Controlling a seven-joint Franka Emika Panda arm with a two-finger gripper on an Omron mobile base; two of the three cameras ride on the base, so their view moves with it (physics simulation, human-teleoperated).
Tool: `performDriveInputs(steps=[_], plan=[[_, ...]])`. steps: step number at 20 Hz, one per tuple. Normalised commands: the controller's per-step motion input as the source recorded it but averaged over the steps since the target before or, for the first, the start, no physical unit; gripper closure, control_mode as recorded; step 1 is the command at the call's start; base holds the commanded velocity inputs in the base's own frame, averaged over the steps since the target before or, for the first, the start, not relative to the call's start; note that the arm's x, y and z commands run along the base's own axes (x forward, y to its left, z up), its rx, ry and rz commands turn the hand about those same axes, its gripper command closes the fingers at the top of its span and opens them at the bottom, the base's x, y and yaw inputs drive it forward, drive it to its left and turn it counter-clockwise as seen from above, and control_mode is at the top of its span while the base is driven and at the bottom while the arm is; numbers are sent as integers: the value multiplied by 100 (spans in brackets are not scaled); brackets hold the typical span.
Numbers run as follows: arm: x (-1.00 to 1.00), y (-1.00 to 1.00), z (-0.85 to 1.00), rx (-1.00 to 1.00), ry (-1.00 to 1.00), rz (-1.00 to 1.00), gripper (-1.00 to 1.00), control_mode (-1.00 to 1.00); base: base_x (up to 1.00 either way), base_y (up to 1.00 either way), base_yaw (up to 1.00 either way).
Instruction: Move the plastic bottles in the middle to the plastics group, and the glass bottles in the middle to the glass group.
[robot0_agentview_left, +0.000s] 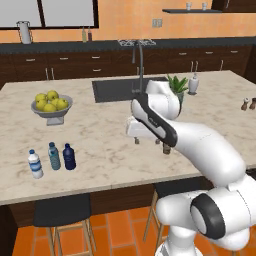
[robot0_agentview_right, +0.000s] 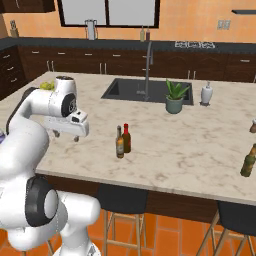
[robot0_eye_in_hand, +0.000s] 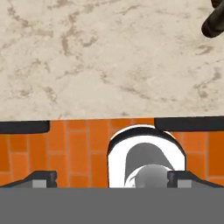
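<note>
Navy bottle (robot0_agentview_left: 69, 156) already stands beside the two water bottles (robot0_agentview_left: 44, 161) on your worktop (robot0_agentview_left: 110, 145), so the fingers (robot0_agentview_left: 150, 142) hang open and empty near the remaining brown bottle (robot0_agentview_right: 127, 138).

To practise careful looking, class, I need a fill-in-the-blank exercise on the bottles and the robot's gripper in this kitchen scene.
1. The squat dark navy-blue plastic bottle stands at one end of a row of ___ blue-capped bottles.
2. The slim brown glass bottle in the middle of the counter has a ___ cap.
3. The robot's two-finger gripper hangs above the marble counter with its jaws ___, holding nothing.

Missing words: three; red; open.
</note>
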Motion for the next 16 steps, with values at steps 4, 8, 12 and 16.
performDriveInputs(steps=[4,8,12,16], plan=[[-9,-64,10,-5,-7,-16,-100,-100,0,0,0],[18,-47,52,-23,-2,-30,-100,-100,0,0,0],[32,-22,23,-14,-15,-29,-100,-100,0,0,0],[33,-43,0,-4,-7,-10,-100,-100,0,0,0]])
